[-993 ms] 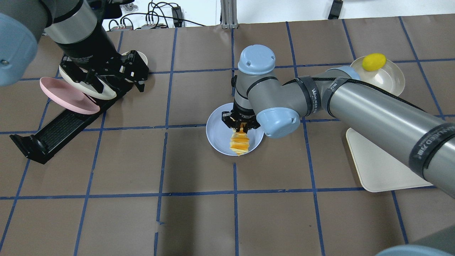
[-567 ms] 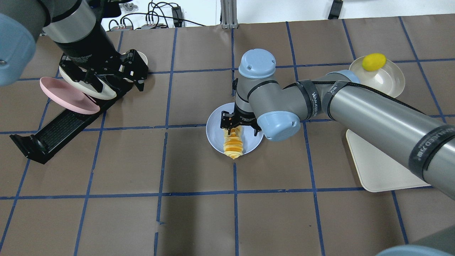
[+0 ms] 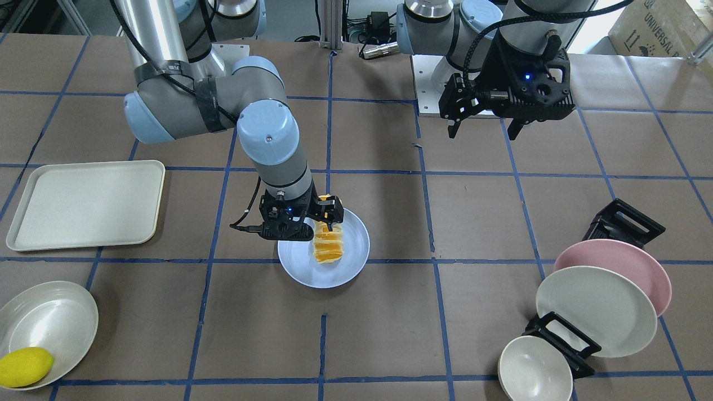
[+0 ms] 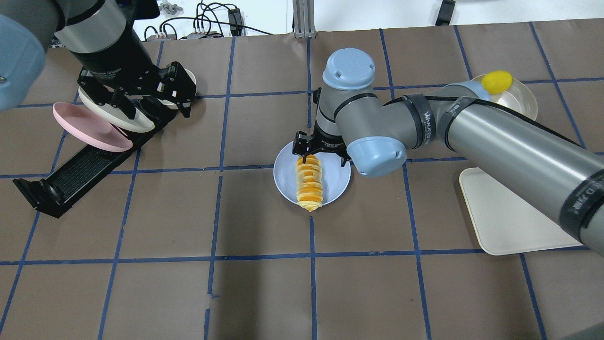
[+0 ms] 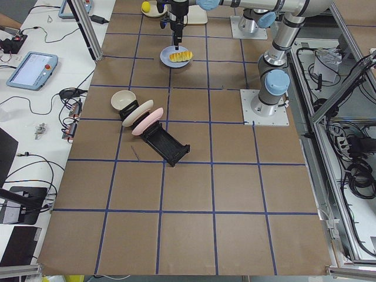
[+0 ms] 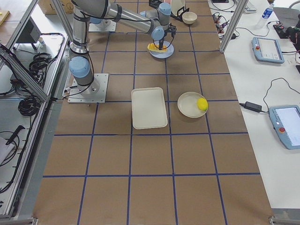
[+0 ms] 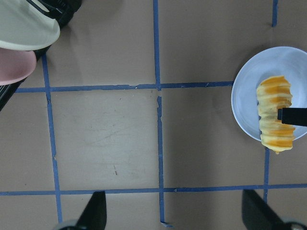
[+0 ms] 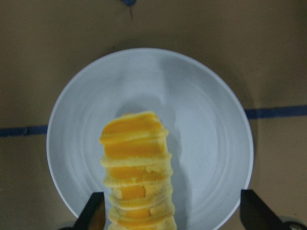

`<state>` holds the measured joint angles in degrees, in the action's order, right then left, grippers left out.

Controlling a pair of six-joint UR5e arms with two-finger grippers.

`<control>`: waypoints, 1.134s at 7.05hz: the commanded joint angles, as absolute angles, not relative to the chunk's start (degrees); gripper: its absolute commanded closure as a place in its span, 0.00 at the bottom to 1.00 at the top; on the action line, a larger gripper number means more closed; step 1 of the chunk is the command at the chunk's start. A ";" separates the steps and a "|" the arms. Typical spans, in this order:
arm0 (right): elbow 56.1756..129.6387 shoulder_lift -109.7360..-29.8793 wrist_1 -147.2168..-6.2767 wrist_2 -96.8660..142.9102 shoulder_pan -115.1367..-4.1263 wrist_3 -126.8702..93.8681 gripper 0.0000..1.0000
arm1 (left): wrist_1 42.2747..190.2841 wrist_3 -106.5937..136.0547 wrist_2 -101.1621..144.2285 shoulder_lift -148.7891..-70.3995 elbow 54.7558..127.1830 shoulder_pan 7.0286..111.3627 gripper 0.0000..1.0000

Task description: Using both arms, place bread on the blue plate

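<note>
Lemon (image 3: pixel 25 366) in cream bowl (image 3: pixel 55 312), cream tray (image 3: pixel 83 203), pink plate (image 3: pixel 624 259) apparently in black rack (image 3: pixel 632 220)

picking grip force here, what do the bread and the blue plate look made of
Bread: seemingly soft foam or plush, matte; ribbed orange and cream segments look moulded, toy-like. Blue plate: probably plastic or melamine, smooth matte, faint concentric rings; ceramic can't be excluded.

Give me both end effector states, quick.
Left end effector: open, holding nothing.
Right end effector: open, fingers raised clear above the bread, which lies on the blue plate.
</note>
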<state>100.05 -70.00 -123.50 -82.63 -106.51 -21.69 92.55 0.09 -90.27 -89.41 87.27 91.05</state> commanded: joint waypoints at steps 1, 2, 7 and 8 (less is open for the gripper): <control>97.74 -75.21 -122.79 -83.15 -100.15 -15.86 0.00 | 92.46 0.09 -90.18 -89.47 87.01 91.14 0.00; 97.65 -77.76 -121.83 -82.62 -96.54 -14.69 0.00 | 92.46 0.09 -90.26 -89.47 86.92 91.06 0.00; 96.86 -88.22 -108.66 -86.75 -84.21 -6.58 0.00 | 92.46 0.09 -90.26 -89.47 86.75 91.05 0.00; 95.99 -90.24 -100.72 -87.01 -84.20 -5.55 0.00 | 92.46 0.09 -90.09 -89.73 86.84 91.14 0.00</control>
